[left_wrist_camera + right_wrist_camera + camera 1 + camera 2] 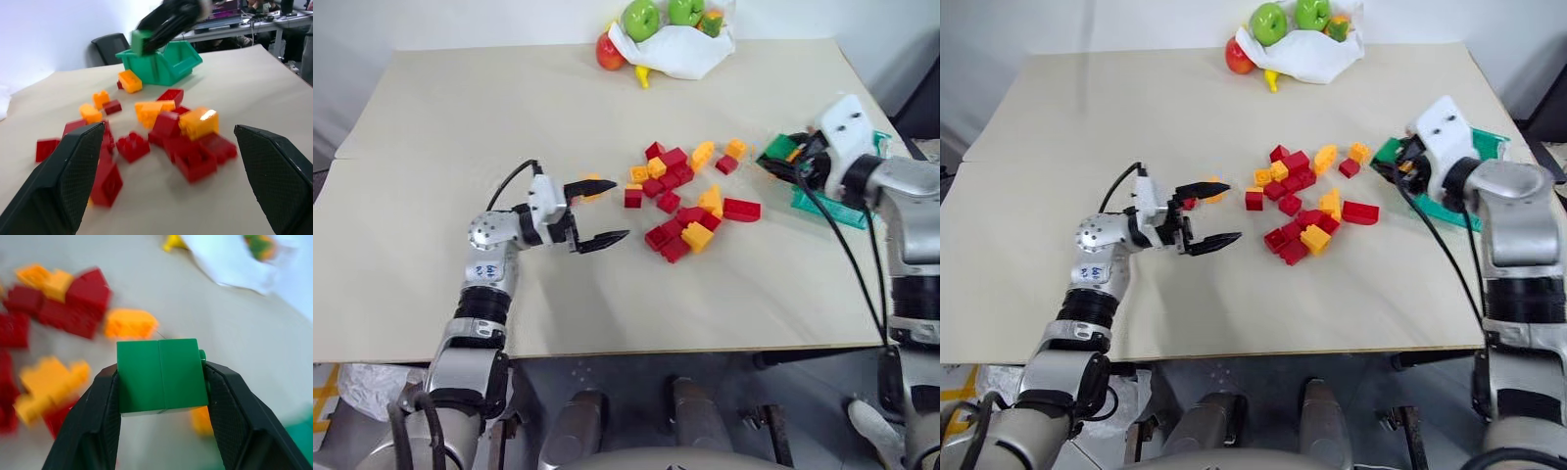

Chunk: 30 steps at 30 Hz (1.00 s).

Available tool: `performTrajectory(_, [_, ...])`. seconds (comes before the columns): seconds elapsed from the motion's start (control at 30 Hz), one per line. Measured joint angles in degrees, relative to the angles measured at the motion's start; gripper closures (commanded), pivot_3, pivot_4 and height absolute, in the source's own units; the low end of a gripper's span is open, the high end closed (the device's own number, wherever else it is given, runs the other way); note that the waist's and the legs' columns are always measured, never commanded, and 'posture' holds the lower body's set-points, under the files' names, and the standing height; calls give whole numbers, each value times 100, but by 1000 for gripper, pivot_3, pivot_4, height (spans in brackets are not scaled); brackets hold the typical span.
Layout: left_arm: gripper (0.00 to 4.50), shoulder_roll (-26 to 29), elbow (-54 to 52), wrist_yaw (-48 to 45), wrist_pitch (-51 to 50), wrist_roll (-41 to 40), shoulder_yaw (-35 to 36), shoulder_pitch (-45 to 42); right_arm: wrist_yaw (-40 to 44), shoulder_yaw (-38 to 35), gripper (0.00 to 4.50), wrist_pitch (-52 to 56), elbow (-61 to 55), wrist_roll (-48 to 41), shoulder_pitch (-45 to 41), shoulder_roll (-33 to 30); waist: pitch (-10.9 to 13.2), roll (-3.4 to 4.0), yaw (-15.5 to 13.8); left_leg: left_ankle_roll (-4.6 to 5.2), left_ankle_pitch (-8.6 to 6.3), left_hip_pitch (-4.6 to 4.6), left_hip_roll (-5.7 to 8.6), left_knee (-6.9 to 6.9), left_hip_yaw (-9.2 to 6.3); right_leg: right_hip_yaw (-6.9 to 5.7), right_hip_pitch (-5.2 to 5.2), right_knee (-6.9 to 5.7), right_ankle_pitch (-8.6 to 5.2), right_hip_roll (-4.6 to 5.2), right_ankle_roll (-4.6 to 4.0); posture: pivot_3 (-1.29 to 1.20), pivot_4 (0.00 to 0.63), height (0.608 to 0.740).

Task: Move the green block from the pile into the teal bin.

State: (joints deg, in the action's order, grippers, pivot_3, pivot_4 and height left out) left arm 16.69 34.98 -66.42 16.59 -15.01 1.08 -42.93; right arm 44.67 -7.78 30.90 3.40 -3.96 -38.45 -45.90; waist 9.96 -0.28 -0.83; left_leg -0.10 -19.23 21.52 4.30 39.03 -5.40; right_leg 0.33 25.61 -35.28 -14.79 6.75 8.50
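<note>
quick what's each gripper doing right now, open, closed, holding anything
Left gripper: open, empty, beside the pile.
Right gripper: shut on the green block, near the teal bin.

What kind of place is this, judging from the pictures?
Probably an office or lab used for robot tests: behind the beige table stand a black office chair and a desk with cables, and toy bricks lie ready for sorting.

A pale beige desk (pixel 460 147) is filling most of the scene, a seam running across its left part. A white wall (pixel 431 20) is rising behind its far edge. Beyond the desk, a black office chair (pixel 111 45) is standing by another table carrying a laptop (pixel 227 11).
</note>
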Motion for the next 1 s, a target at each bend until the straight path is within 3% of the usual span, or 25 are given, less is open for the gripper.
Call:
performTrajectory(0.1, [0,-260,-39,705,-389,270,-152,-295,-279,-192,2440,85,-218,201,324,-472,0,0,-10,0,0,-4,-2,-1,5,3,-2,1,0,-5,0,0,150,740])
performTrajectory(0.2, [0,-473,-23,1252,-726,445,-234,-518,-517,-252,2440,8,-10,327,399,-541,0,-1,25,0,0,-13,-4,-5,25,15,-2,-1,1,-7,0,0,150,740])
performTrajectory(0.43, [0,-878,233,1539,-1039,800,-672,-999,-795,-166,2440,-852,1668,399,-181,-510,1,-1,38,2,1,-14,-3,-8,40,17,-2,27,3,-7,4,0,150,740])
performTrajectory(0.47, [0,-936,362,1561,-1053,940,-837,-1147,-806,-89,1682,-1094,2171,422,-515,-475,1,-1,56,2,1,-15,-2,-8,49,18,-3,28,3,-6,3,0,150,740])
performTrajectory(0.63, [0,-1029,449,1608,-1156,1081,-992,-1391,-892,140,116,-1822,3409,609,-1000,-473,1,-1,85,2,2,-16,-8,-29,76,16,-3,24,4,-8,4,0,150,740])
performTrajectory(0.77, [0,-998,566,1595,-1384,1001,-867,-1386,-866,101,50,-1861,3446,529,-958,-467,2,0,96,3,1,-15,-9,-36,75,18,0,30,4,-7,5,0,150,740])
performTrajectory(1.0, [0,-702,550,1156,-1983,365,-346,-1203,-415,-199,50,-1098,1777,-229,70,-412,1,0,79,4,0,-12,-10,-25,36,15,-2,26,5,-7,7,0,150,740])
